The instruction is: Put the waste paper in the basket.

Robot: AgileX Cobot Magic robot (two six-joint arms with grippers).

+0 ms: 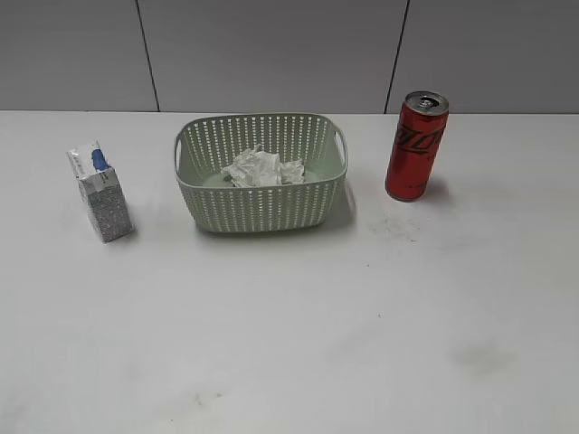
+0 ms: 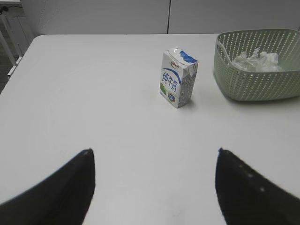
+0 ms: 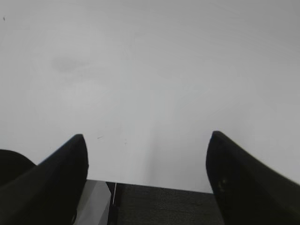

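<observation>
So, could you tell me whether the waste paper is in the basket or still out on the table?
In. The crumpled waste paper lies inside the green basket; none shows on the table.

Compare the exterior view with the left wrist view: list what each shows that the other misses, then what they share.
Only the exterior view shows the red can, standing right of the basket. Only the left wrist view shows the left gripper, open and empty, and the printed front of the milk carton. Both show the carton, the green basket with the waste paper inside it, and the white table.
</observation>
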